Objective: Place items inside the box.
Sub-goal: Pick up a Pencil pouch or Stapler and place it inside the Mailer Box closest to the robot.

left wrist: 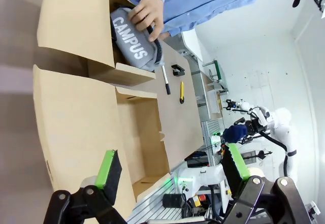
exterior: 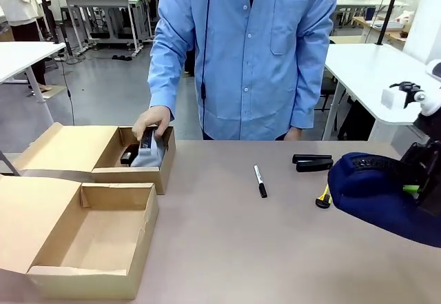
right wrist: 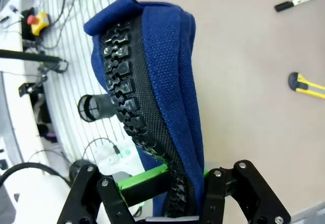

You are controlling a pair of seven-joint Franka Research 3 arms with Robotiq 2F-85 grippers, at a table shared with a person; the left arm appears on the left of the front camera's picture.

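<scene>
My right gripper point(right wrist: 172, 183) is shut on a navy zip pencil case point(right wrist: 152, 82), which hangs above the table's right side point(exterior: 375, 188). A black-and-white marker pen point(exterior: 260, 180), a black stapler point(exterior: 312, 162) and a yellow utility knife point(exterior: 322, 197) lie on the table. The person's hand point(exterior: 151, 119) presses a grey pencil case marked CAMPUS point(left wrist: 133, 38) into the far cardboard box point(exterior: 103, 173), next to a black item point(exterior: 129, 156). High over the boxes, my left gripper point(left wrist: 171, 165) stands open with nothing between its green pads.
A second open cardboard box point(exterior: 89, 273) stands at the near left with nothing in it, flaps spread. The person in a blue shirt stands at the far edge. Bare tabletop lies in the middle and near front.
</scene>
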